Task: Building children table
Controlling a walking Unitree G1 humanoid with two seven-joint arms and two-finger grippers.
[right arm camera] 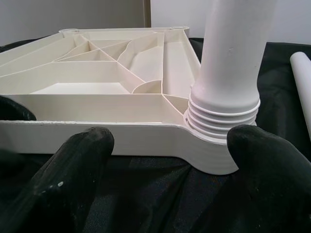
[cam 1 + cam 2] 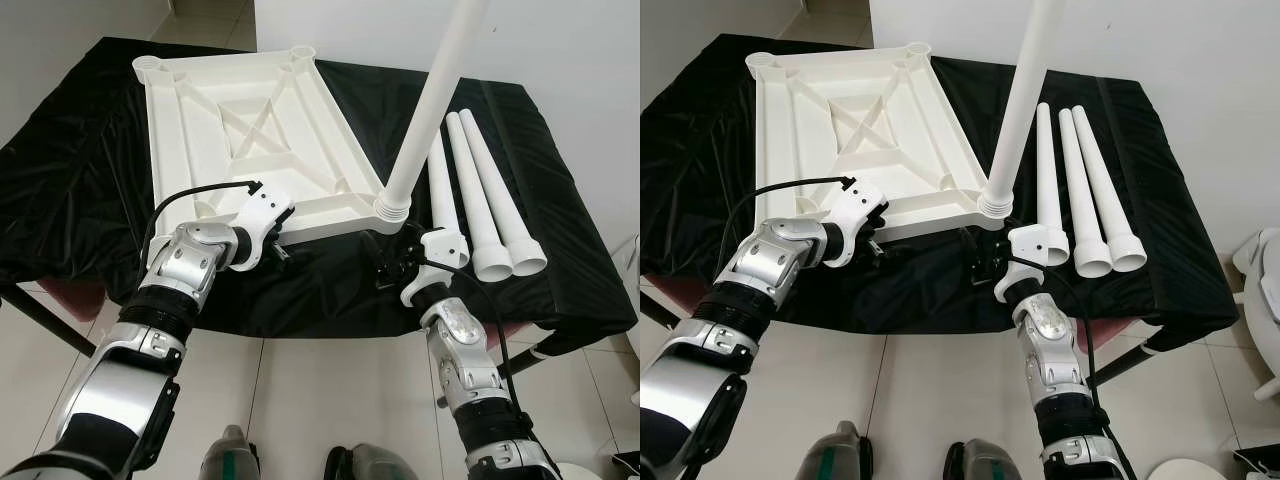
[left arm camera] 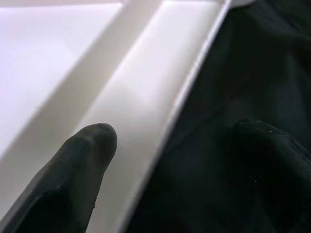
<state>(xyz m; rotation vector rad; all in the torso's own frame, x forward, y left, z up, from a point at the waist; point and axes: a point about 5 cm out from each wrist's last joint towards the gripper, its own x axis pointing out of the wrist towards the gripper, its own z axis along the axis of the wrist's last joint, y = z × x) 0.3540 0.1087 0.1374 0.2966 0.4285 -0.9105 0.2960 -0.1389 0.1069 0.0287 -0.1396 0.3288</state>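
Note:
A white plastic tabletop [image 2: 250, 130] lies upside down on the black-covered table [image 2: 80, 200]. One white leg [image 2: 430, 100] stands upright in its near right corner socket [image 1: 218, 145]. Three loose legs [image 2: 480, 190] lie side by side to the right of it. My left gripper [image 2: 283, 250] is at the tabletop's near rim [image 3: 184, 97], open, with one finger [image 3: 82, 165] over the white inside and the other [image 3: 272, 155] over the cloth. Low on the cloth just in front of the socketed corner, my right gripper [image 2: 395, 268] is open, with its fingers [image 1: 77, 165] spread wide and nothing between them.
The table's front edge runs just under both wrists, with tiled floor [image 2: 330, 400] below. A white wall [image 2: 560, 40] stands behind the table. A white fixture [image 2: 1262, 270] sits on the floor at the far right. Black cloth to the left of the tabletop is bare.

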